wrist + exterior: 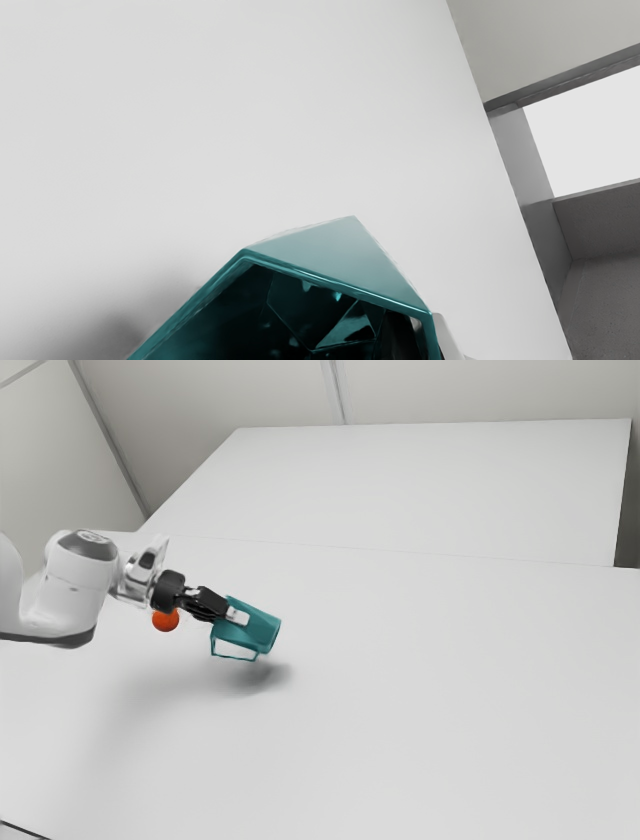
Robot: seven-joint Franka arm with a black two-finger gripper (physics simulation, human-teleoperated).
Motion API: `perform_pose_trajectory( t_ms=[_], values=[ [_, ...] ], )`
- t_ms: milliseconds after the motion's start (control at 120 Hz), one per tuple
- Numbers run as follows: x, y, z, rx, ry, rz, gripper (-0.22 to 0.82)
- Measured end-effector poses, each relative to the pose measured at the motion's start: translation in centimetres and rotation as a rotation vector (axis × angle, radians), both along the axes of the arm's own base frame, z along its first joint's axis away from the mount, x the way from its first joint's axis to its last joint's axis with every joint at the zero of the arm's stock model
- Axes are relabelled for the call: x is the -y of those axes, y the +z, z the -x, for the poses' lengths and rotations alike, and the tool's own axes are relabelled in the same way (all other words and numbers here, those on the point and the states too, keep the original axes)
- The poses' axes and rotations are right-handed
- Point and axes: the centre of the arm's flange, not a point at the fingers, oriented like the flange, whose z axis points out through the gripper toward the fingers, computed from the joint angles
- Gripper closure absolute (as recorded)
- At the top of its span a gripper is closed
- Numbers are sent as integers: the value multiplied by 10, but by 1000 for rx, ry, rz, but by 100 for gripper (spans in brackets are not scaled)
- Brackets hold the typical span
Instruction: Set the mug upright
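Note:
In the exterior view my gripper (pixel 236 617) is shut on the teal mug (pixel 262 631), at the wall near its rim. The mug is tilted well over, its open end toward my hand and its base toward the exterior view's right, with the handle (pixel 234 657) on its lower side. A shadow lies below it, and it looks raised off the table. In the wrist view the faceted mug (pixel 335 260) opens toward the camera; my gripper (pixel 432 332) has a dark finger inside the wall and a pale tip outside it.
An orange ball (pixel 166 620) appears beside my hand in the exterior view, at the left. The white table (pixel 430 710) extends around the mug, and another white surface (pixel 420 485) lies behind it. Past the table's edge, the wrist view has a grey wall and a bright opening.

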Motion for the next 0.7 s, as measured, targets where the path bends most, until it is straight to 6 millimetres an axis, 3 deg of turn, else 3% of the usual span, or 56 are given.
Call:
perform_pose_trajectory(
  t_ms=[167,300,442,700],
  values=[
    [50,54,-8,75,-184,-276,78],
    [79,74,-7,106,-295,-513,78],
    [68,77,-11,105,-311,-743,79],
    [50,40,-33,38,-250,-937,79]
  ],
)
